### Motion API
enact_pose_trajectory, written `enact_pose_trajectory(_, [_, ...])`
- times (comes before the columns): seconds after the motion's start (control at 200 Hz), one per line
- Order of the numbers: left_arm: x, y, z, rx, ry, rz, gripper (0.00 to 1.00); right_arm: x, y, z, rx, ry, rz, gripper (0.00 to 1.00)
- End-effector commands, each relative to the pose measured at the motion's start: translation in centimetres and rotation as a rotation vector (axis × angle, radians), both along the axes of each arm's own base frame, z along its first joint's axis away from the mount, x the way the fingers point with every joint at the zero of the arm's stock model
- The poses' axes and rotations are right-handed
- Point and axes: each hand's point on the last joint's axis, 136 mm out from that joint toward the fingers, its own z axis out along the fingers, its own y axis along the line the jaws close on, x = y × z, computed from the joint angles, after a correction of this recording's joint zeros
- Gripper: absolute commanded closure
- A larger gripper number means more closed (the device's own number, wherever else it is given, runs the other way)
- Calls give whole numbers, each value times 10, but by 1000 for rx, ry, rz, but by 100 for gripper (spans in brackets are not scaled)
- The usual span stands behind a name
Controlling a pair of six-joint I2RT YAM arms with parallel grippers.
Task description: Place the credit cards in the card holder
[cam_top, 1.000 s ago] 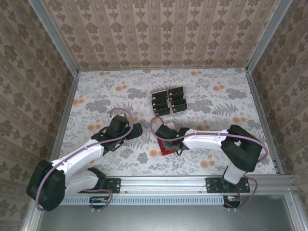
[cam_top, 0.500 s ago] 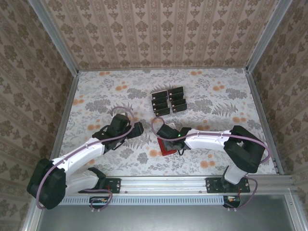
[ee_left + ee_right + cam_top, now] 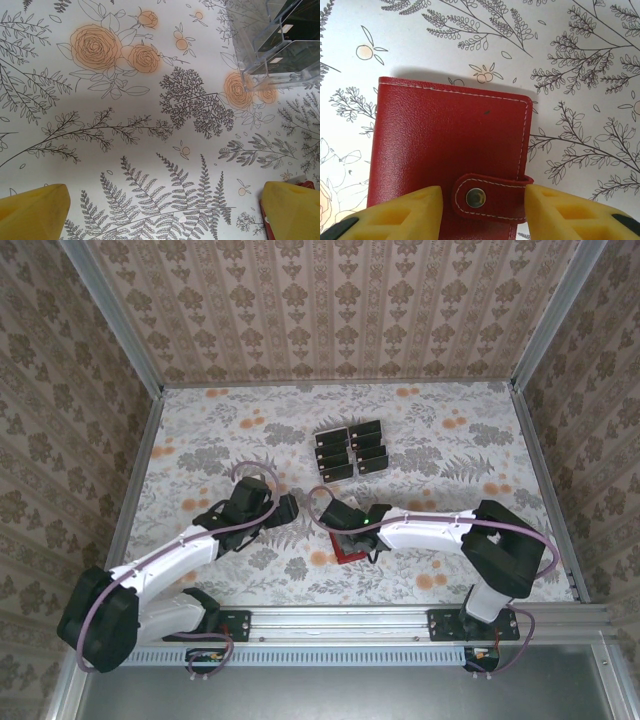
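The card holder (image 3: 450, 135) is a red wallet lying closed on the flowered table, its snap tab (image 3: 490, 197) fastened. My right gripper (image 3: 482, 210) is open just above it, one yellow finger on each side of the tab, the right fingertip against the tab's end. From above, the wallet (image 3: 351, 550) pokes out under that gripper (image 3: 345, 532). The credit cards (image 3: 350, 452), black with pale marks, stand in a clear tray farther back. My left gripper (image 3: 287, 508) hovers open and empty left of the wallet; its wrist view catches the cards (image 3: 295, 47) at upper right.
The clear plastic tray (image 3: 252, 47) holding the cards sits mid-table. Patterned walls with metal rails (image 3: 135, 500) enclose the table on three sides. A sliver of the red wallet (image 3: 306, 184) shows beside my left gripper's right finger (image 3: 292, 210).
The left gripper has barely moved. The right gripper has shifted slightly left over the wallet. The wallet and cards have not moved.
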Motion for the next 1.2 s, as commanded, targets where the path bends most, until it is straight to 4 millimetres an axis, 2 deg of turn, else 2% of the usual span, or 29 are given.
enact_pose_trajectory(0.0, [4, -3, 5, -4, -9, 10, 0, -2, -7, -4, -57, 5, 9, 53])
enact_pose_trajectory(0.165, [4, -4, 4, -4, -7, 10, 0, -3, -11, -11, -84, 13, 9, 57])
enact_pose_trajectory(0.355, [5, -4, 5, -2, -8, 10, 0, -2, -13, -12, -98, 9, 7, 72])
enact_pose_trajectory(0.46, [4, -4, 6, -3, -8, 9, 0, -1, -13, -8, -93, 2, 7, 82])
enact_pose_trajectory(0.58, [5, -6, 6, -6, -7, 7, 0, 1, -14, 0, -80, -13, 1, 100])
enact_pose_trajectory(0.8, [9, -15, 11, -37, -13, -4, 0, 4, -10, 22, 13, -49, -22, 100])
enact_pose_trajectory(1.195, [19, -66, 25, -276, -28, -42, 0, 6, 8, 62, 191, -85, -32, 100])
